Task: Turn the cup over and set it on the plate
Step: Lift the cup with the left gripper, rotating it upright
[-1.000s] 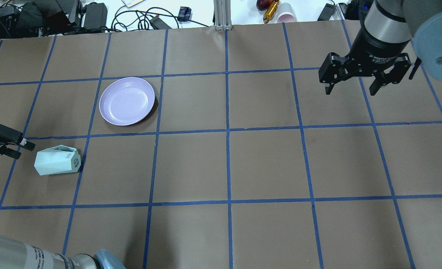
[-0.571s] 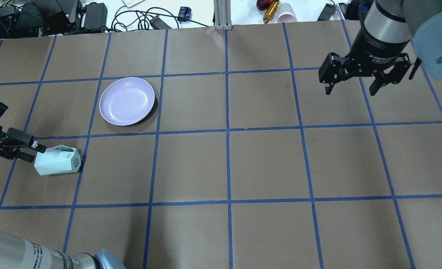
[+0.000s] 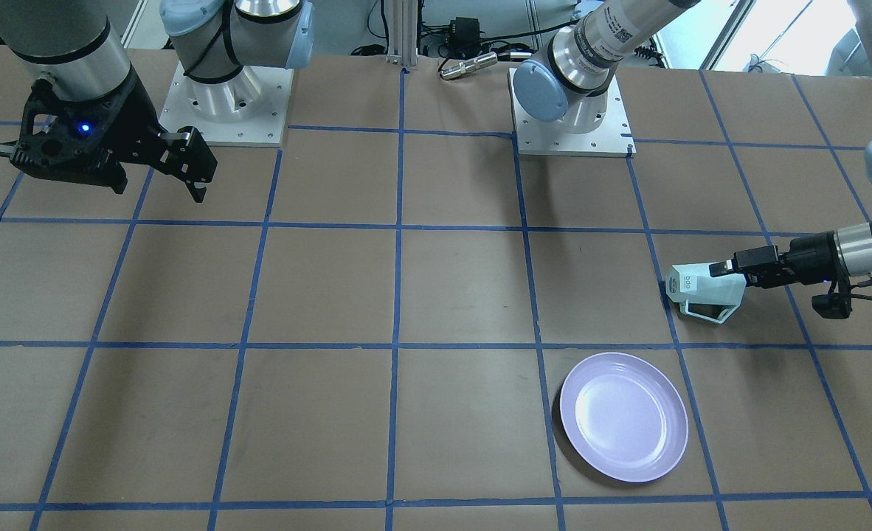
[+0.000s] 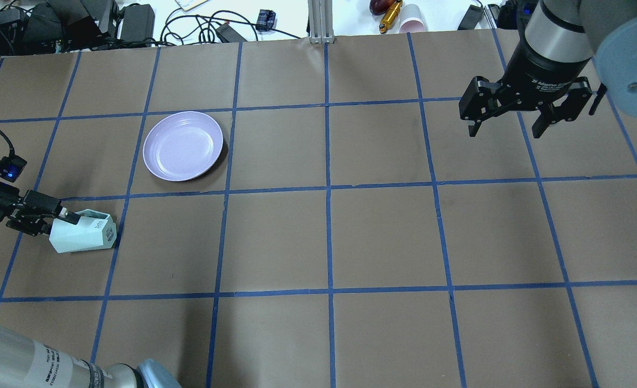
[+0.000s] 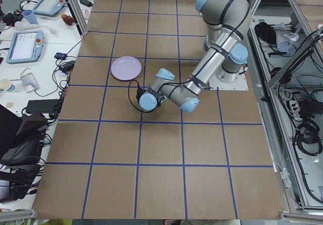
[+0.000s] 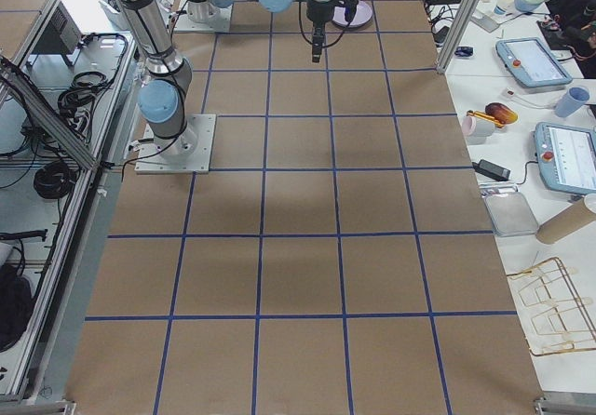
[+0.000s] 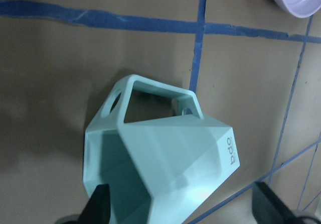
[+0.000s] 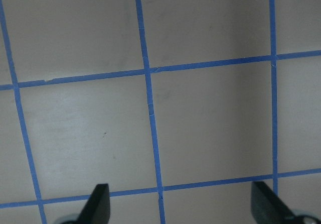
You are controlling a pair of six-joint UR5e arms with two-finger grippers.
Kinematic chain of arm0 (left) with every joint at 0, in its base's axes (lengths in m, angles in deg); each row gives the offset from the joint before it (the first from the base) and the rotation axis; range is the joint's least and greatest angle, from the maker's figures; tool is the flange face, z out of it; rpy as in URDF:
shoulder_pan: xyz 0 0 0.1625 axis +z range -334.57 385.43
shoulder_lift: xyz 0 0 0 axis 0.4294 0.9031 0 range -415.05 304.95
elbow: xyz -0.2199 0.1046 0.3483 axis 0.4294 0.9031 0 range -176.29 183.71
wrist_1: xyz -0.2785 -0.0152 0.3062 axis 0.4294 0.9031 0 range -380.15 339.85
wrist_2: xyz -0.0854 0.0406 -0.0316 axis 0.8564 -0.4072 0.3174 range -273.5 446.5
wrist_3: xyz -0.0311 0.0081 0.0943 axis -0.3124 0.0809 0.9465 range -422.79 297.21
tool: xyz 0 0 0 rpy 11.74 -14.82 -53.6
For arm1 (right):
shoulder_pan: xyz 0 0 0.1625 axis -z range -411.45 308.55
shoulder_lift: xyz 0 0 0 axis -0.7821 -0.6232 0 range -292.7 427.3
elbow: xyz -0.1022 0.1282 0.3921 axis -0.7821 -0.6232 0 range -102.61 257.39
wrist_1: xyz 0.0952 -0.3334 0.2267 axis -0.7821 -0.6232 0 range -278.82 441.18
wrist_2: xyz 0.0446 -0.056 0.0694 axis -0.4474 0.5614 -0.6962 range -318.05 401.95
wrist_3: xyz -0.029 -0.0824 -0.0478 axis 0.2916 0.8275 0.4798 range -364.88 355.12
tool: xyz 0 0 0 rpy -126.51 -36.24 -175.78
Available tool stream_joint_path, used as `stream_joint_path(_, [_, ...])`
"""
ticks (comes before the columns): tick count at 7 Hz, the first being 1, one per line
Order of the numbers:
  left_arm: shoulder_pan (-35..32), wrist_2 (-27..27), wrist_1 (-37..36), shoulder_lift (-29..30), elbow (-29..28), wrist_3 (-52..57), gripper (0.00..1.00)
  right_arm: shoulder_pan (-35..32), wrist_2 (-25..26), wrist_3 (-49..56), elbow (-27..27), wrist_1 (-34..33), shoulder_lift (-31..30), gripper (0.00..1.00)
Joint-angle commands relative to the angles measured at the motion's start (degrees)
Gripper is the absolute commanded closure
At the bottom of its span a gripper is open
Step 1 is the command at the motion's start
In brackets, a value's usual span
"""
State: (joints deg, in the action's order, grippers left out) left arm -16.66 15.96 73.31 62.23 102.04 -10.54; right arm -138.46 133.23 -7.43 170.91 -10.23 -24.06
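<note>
The mint-green cup (image 4: 84, 235) lies on its side at the table's left, base toward the middle, handle toward the plate; it also shows in the front view (image 3: 704, 293) and the left wrist view (image 7: 170, 158). My left gripper (image 4: 60, 222) is open at the cup's open end. In the wrist view one fingertip (image 7: 100, 206) sits at the cup's mouth and the other (image 7: 268, 206) outside the wall. The lavender plate (image 4: 182, 145) lies empty, one square further away. My right gripper (image 4: 506, 129) hangs open and empty above the far right of the table.
Cables, power bricks and small items lie beyond the table's far edge (image 4: 135, 21). The brown table (image 4: 329, 242) is marked by blue tape lines. The plate (image 3: 623, 416) lies near the cup (image 3: 704, 293) in the front view.
My left gripper has moved right, up to the cup, and its fingers now reach the cup's open end. The cup, the plate and the right arm have not moved.
</note>
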Motion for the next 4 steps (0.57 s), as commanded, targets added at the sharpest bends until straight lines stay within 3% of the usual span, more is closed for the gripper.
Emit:
stream_joint_path(1, [0.0, 1.5, 0.2, 0.7, 0.7, 0.4, 0.17, 0.0, 0.0, 0.0, 0.0, 0.0, 0.0, 0.0])
stream_joint_path(2, [0.0, 1.5, 0.4, 0.8, 0.7, -0.3, 0.78, 0.0, 0.0, 0.0, 0.0, 0.0, 0.0, 0.0])
stream_joint_path(3, [0.0, 1.5, 0.1, 0.7, 0.5, -0.3, 0.98, 0.0, 0.0, 0.0, -0.1, 0.0, 0.0, 0.0])
stream_joint_path(4, [0.0, 1.4, -0.1, 0.2, 0.1, -0.8, 1.0, 0.0, 0.0, 0.0, 0.0, 0.0, 0.0, 0.0])
